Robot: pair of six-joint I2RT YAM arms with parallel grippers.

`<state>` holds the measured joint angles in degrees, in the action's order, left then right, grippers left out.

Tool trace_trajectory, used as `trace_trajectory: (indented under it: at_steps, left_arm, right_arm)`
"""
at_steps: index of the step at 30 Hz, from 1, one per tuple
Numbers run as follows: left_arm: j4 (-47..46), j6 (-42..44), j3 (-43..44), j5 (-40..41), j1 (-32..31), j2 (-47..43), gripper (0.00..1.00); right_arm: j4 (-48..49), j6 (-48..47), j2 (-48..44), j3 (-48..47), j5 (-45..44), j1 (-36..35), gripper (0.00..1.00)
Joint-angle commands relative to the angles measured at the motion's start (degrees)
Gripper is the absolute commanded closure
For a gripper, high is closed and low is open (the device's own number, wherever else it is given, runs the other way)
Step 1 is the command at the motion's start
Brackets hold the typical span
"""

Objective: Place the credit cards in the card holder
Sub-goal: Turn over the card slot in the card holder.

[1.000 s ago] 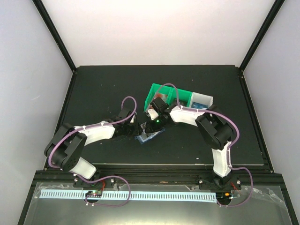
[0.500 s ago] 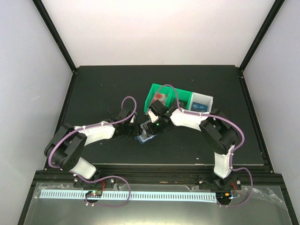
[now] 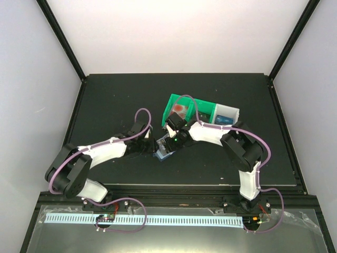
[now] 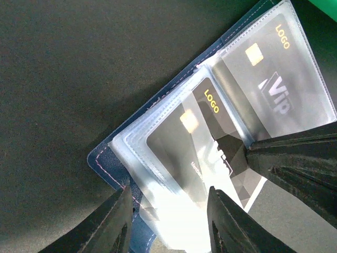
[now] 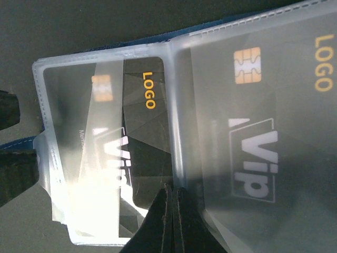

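The dark blue card holder [image 3: 162,153] lies open on the black table, with its clear sleeves facing up [image 4: 113,166]. A black card marked LOGO and Vip [image 4: 210,132] sits partly inside the left sleeve [image 5: 147,137]. A second black card [image 5: 263,105] lies fully inside the right sleeve. My left gripper [image 4: 169,200] is open, with its fingers [image 4: 118,221] either side of the sleeve's corner. My right gripper [image 5: 171,190] is shut, and its tips touch the exposed edge of the partly inserted card. It also shows in the left wrist view [image 4: 253,154].
A green and white compartment tray [image 3: 197,109] stands just behind the holder. A red card [image 3: 180,108] is in its green part and a blue one [image 3: 225,118] in its white part. Both arms meet over the holder at the table's middle.
My right gripper has moved a little left and nearer, onto the holder. My left arm has drawn back slightly away from it. The holder stays in place.
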<state>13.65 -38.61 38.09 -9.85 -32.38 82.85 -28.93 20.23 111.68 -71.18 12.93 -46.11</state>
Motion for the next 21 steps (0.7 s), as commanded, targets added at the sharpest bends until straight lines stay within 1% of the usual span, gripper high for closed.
trace_trajectory:
  at_steps: [1,9,13,16,21]
  left_arm:
    - [0.66,-0.66,1.29,-0.48,-0.1,-1.84,0.59]
    - [-4.37,-3.64,-0.23,-3.93,-0.05,-1.31,0.53]
    - [-6.04,-4.62,-0.47,-4.77,-0.1,0.8,0.53]
    - [-7.1,-4.97,-0.45,-4.86,-0.09,2.32,0.56]
    - [-6.33,-5.25,-0.2,-4.15,-0.14,3.52,0.56]
  right_arm:
    - [-1.75,1.15,2.97,-0.28,-3.29,-0.06,0.99]
    - [-0.88,2.17,4.55,-0.03,-3.08,-0.1,0.99]
    - [-0.59,2.36,4.75,0.07,-2.83,-0.02,0.99]
    - [-0.45,2.36,4.76,0.16,-2.82,-0.03,0.99]
    - [-0.27,2.4,4.88,0.16,-2.65,-0.07,0.99]
